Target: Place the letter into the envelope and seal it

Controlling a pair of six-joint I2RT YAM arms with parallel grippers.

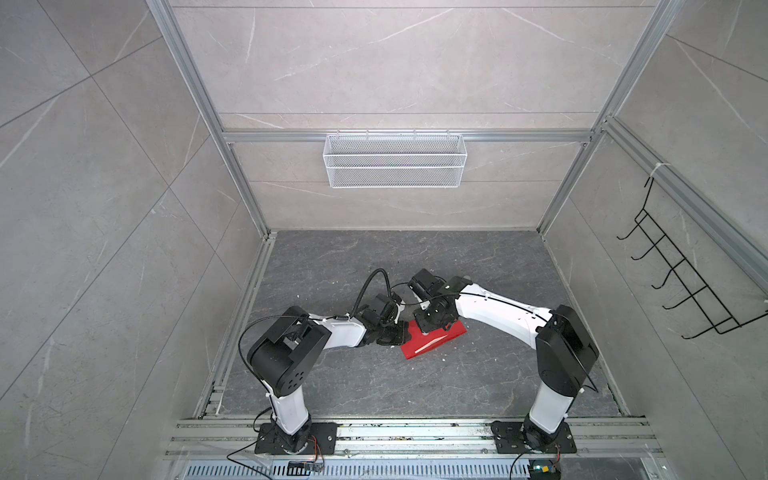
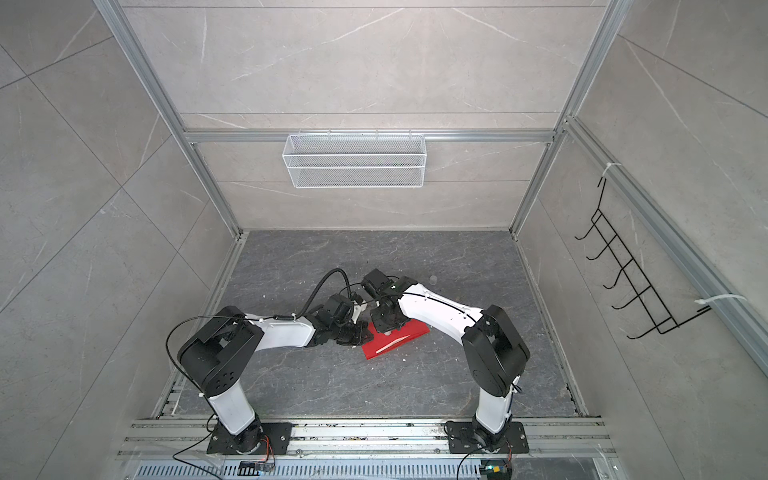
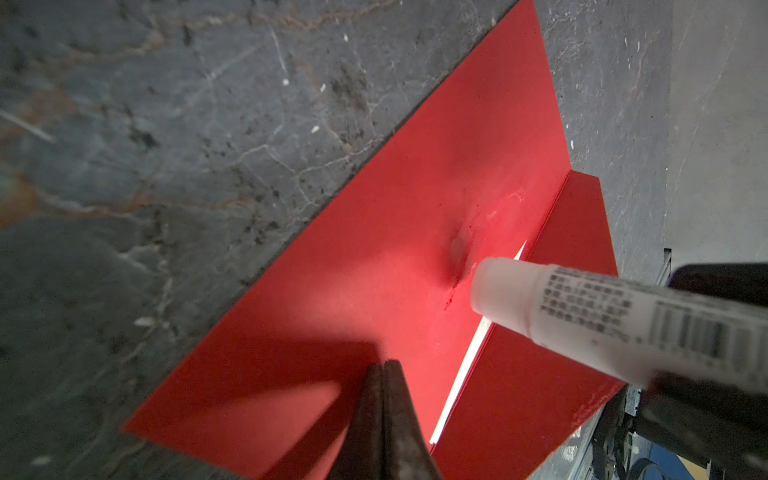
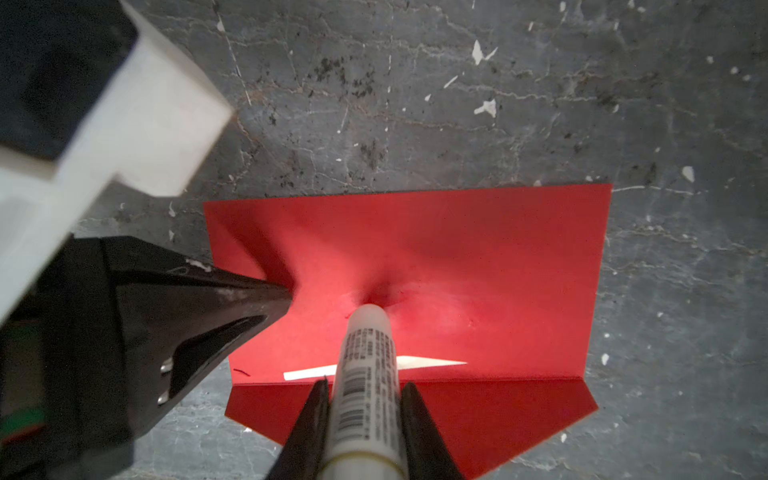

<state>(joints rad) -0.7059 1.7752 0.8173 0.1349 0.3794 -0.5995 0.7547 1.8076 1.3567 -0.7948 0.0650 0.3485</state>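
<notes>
The red envelope (image 1: 434,347) (image 2: 392,343) lies flat on the dark table with its pointed flap (image 4: 457,415) folded open. Only a pale sliver of the letter (image 4: 432,362) (image 3: 469,361) shows at the envelope's mouth; the rest is hidden inside. My right gripper (image 4: 365,384) (image 1: 432,328) is shut on a white glue stick (image 4: 368,365) (image 3: 582,311), whose tip presses a dent into the envelope body (image 4: 478,257). My left gripper (image 3: 384,365) (image 1: 399,334) is shut and empty. Its tip (image 4: 284,296) bears down on the envelope's left end (image 3: 332,332).
A white wire basket (image 1: 395,160) hangs on the back wall. A black hook rack (image 1: 681,286) sits on the right wall. A small pale cap-like thing (image 2: 433,279) lies behind the right arm. White flecks dot the table (image 4: 484,108). Both wrists crowd together over the envelope.
</notes>
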